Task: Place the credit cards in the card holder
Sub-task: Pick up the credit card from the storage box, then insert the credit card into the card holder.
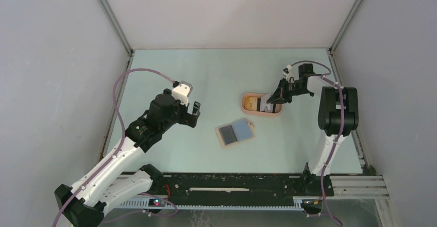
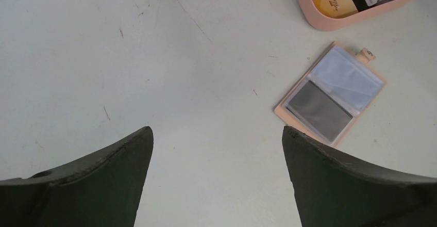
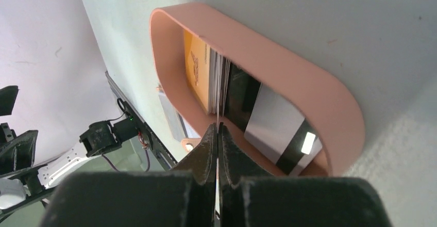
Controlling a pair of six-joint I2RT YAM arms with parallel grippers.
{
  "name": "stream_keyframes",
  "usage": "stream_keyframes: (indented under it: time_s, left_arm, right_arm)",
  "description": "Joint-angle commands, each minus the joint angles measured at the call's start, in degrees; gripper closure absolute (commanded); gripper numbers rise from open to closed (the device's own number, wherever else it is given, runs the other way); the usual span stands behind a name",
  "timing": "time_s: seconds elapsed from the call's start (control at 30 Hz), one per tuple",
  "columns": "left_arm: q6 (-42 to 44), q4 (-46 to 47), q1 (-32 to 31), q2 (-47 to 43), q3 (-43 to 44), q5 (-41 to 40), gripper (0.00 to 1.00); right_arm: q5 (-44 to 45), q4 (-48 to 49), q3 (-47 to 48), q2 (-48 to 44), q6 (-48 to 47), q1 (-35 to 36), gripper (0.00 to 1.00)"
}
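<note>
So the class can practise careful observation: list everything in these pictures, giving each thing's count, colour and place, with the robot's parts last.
table: one, pale green, under everything
tray: one, peach-pink oval, right of the table's centre
credit cards: several, exact count unclear; yellow, black-and-white, grey with a dark stripe; all in the tray
card holder: one, tan with clear sleeves, open flat on the table in front of the tray
dark grey card: one, inside a holder sleeve
left arm: one, black and white, left side
right arm: one, black and white, right side
left hand: one, black, open, above bare table left of the holder
right hand: one, black, shut on a thin card at the tray
</note>
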Motion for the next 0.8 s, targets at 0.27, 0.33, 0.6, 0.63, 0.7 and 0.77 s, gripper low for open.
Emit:
stream_keyframes:
  time_s: [0.27,0.33,0.6,0.63,0.7,0.77]
  left_arm:
    - [0.9,3.4,0.4,-3.3,-0.9,7.4,0.00]
    - [-0.9,5.3,0.4,-4.5,-0.9,13.8,0.00]
    - [-21.9,37.4,-0.8,-9.0,-14.0,31.3,0.05]
    - [-22.8,42.2,-1.9,-9.2,-16.2,31.5,0.07]
    - [-21.9,49.0,-4.7,-9.0,-19.4,31.1,0.09]
    - [-17.9,52.4,-8.1,-8.5,-21.2,30.6,0.11]
  right_arm:
    - [-9.1,-5.6,-2.2,-16.8,-14.6,-2.6,1.00]
    - [-12.5,-6.4,-2.5,-20.3,-18.4,-2.3,1.00]
    - [-26.9,-12.8,-5.7,-34.3,-41.1,0.7,1.00]
    - [-27.9,-15.8,-5.8,-35.6,-46.9,1.8,1.00]
    - [-29.0,-22.2,-5.7,-37.9,-59.1,5.1,1.00]
    - [-28.8,-28.6,-5.7,-39.8,-71.2,8.5,1.00]
